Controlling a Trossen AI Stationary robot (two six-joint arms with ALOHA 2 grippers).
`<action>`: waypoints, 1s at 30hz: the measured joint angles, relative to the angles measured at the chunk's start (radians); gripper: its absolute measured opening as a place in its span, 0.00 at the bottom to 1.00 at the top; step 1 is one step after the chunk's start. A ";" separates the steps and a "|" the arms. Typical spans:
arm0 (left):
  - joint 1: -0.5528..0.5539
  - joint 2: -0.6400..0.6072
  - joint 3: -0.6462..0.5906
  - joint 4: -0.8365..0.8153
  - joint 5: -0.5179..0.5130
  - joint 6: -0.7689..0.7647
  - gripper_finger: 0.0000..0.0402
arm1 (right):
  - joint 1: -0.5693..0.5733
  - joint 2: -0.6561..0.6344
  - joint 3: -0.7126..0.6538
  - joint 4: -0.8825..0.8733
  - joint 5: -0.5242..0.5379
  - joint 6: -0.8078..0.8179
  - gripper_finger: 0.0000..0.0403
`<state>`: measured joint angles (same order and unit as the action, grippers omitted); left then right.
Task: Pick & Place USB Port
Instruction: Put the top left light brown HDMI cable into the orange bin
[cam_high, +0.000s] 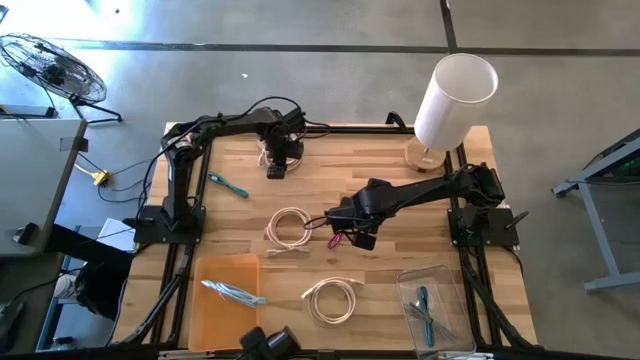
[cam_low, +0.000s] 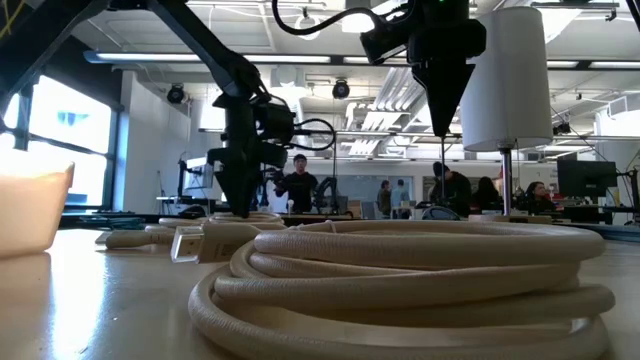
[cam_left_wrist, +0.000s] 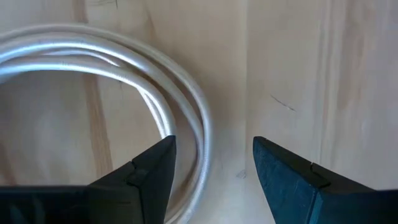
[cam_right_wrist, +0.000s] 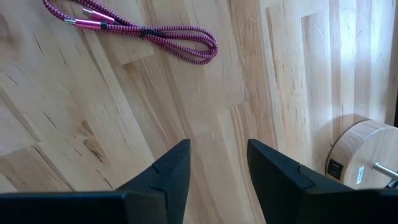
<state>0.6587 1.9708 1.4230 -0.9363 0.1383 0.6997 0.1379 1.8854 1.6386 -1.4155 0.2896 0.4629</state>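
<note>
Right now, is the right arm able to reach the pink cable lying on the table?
Probably yes. In the high view the right gripper hangs close beside the pink cable, and nothing lies on the cable. The white coil lies just beside it, apart from it.

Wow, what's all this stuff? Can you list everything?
White coiled cables: at least two, table's middle.
Pink braided cable: one, by right gripper.
Teal cable: one, left side.
Orange plastic tray: one, holding a silver cable.
Clear plastic tray: one, holding teal cables.
White-shaded lamp: one, table corner.
Floor fan: one, off-table.
People: several, background.
Left gripper: open.
Right gripper: open, centre.
</note>
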 joint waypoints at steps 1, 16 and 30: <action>0.000 0.004 0.001 0.000 -0.005 -0.006 0.53 | 0.000 0.000 0.000 0.000 0.000 0.000 0.37; -0.015 0.055 0.001 0.069 -0.104 -0.094 0.52 | 0.040 0.000 0.000 0.015 0.040 -0.019 0.37; -0.017 0.059 0.007 0.032 -0.066 -0.073 0.05 | 0.064 0.000 0.000 0.015 0.050 -0.019 0.37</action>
<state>0.6418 2.0300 1.4296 -0.9048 0.0728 0.6268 0.2019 1.8854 1.6382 -1.4002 0.3396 0.4442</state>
